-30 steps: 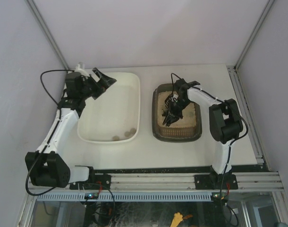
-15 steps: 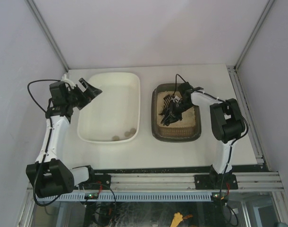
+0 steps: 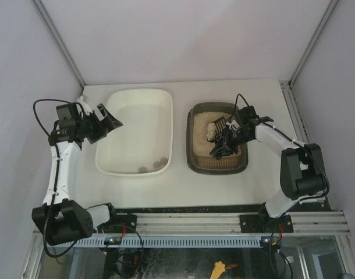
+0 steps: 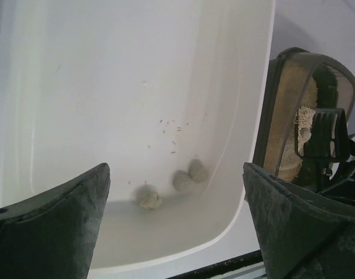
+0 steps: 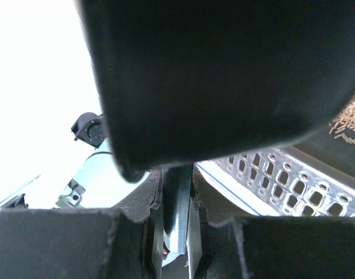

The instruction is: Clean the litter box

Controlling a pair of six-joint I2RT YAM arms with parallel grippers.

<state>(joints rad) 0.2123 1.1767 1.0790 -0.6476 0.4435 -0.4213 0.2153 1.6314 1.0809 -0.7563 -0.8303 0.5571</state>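
The litter box (image 3: 192, 152) is a dark tray of beige litter right of centre; it also shows in the left wrist view (image 4: 282, 110). My right gripper (image 3: 225, 143) is over it, shut on the handle of the black slotted scoop (image 3: 218, 125), whose head carries a pale clump. In the right wrist view the scoop (image 5: 224, 75) fills the frame, its handle pinched between the fingers (image 5: 131, 232). My left gripper (image 3: 110, 119) is open and empty at the left rim of the cream-white tub (image 3: 160, 99).
The tub holds three greyish clumps (image 4: 173, 187) near its front end, with a few litter grains. The arm bases and a metal rail (image 3: 195, 224) run along the near edge. Walls close in the back and both sides.
My left arm has drawn back leftward from over the tub to its left rim. My right arm has swung out to the right, and the scoop has lifted with a clump on it.
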